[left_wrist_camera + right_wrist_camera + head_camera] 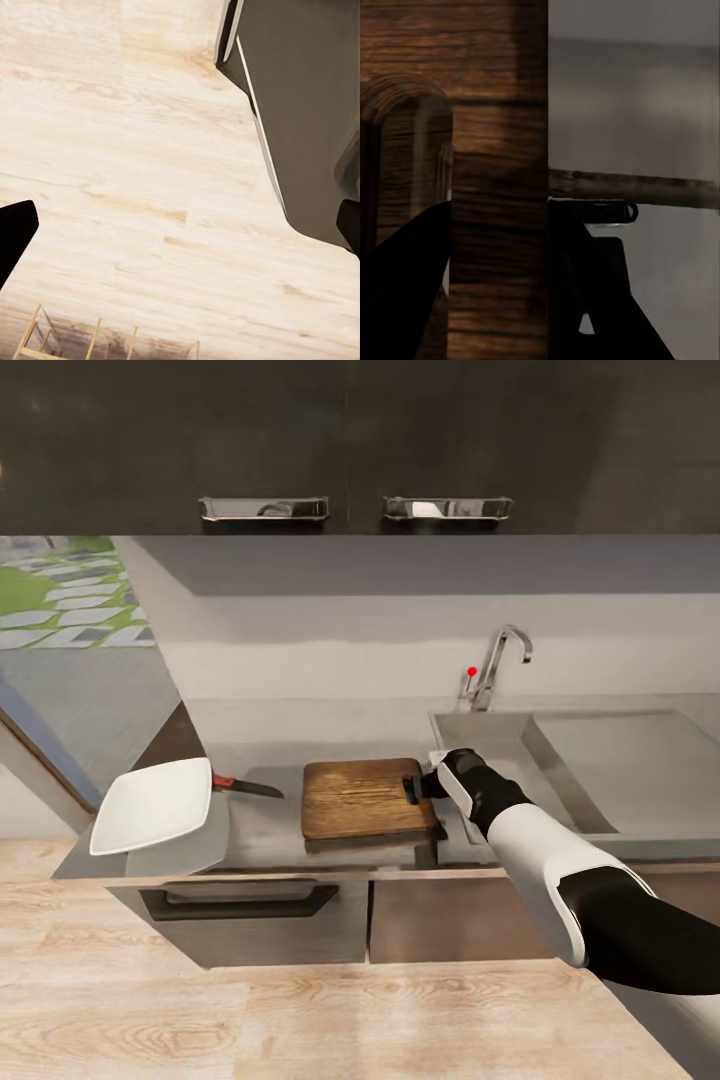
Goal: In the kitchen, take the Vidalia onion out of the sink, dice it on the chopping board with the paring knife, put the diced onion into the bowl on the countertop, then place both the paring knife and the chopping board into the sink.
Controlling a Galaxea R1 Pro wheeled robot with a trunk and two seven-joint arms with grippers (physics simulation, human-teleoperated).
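**Board gripped at slot end**

Right gripper [418,785] has its jaws clamped across the board [362,796] at the handle-slot end, one finger through the slot in the wrist view. Board lies flat on the desk [262,828] beside the sink [500,745]. Stiff wood, fairly heavy; likely to sag from an end hold. Knife [246,787] lies between bowl [152,805] and board. Left gripper [180,247]: jaws spread, nothing held.

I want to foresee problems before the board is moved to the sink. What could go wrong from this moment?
1. The right gripper pinches the chopping board only at its handle end, so the board may tilt or slip out when lifted.
2. The paring knife lies beside the board; dragging the board could push it.
3. The bowl overhangs the countertop corner and looks tilted; a bump might tip it off.
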